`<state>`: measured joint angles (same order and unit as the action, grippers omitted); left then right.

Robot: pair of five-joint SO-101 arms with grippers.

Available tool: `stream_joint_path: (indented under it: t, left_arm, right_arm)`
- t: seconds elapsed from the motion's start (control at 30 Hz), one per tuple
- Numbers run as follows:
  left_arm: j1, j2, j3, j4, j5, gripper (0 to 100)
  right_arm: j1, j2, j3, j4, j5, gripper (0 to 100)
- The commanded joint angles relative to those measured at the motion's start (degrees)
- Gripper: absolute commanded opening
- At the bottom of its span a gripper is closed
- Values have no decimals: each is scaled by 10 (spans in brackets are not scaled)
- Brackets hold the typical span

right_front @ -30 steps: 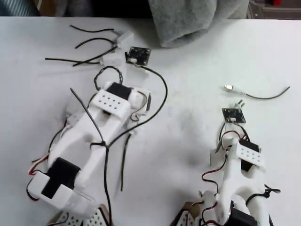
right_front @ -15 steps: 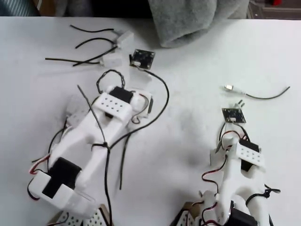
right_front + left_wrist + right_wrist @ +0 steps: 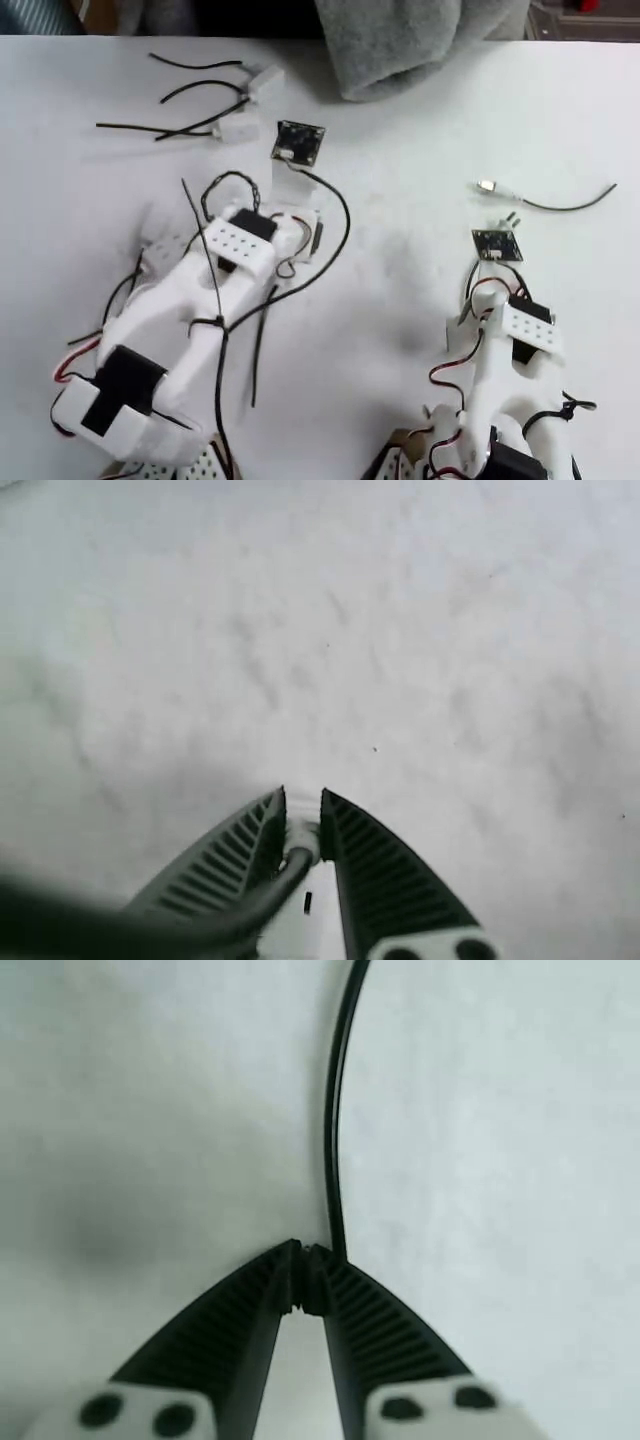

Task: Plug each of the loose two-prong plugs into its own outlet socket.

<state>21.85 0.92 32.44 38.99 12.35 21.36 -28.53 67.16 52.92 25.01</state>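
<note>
My left gripper (image 3: 301,805) is shut on a small white plug (image 3: 302,837) whose black cable (image 3: 250,905) trails back past the fingers; bare white table lies under it. From above, this gripper (image 3: 288,178) sits below its wrist board, a short way nearer than two white outlet blocks (image 3: 264,80) (image 3: 238,126) with black leads. My right gripper (image 3: 303,1258) is shut, with a black cable (image 3: 338,1110) running away from beside its tip. In the high view the right gripper (image 3: 508,219) is just short of a loose white plug (image 3: 487,186) and its thin cable (image 3: 565,207).
A grey cloth (image 3: 400,45) hangs over the table's far edge. Several loose black leads (image 3: 190,95) fan out at the far left. Another black cable (image 3: 258,350) lies beside the left arm. Open white table (image 3: 400,260) separates the two arms.
The left arm has come down a little toward the table, taking its plug and cable along. The right arm has not moved.
</note>
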Motion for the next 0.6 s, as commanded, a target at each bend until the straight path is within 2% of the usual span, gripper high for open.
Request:
stream_joint_path:
  t: [0.0,0.13,0.27,0.4,0.57]
  left_arm:
    - [-7,2,8,24,-5,103]
    - [-6,2,-58,142,-5,247]
    - [-21,4,-122,253,-16,286]
    - [-31,7,-120,257,-36,290]
    - [-33,8,-59,182,-35,290]
  right_arm:
    - [8,-4,-1,-5,2,19]
    - [8,-4,-1,-5,2,19]
    - [8,-4,-1,-5,2,20]
    - [8,-4,-1,-5,2,20]
    - [8,-4,-1,-5,2,20]
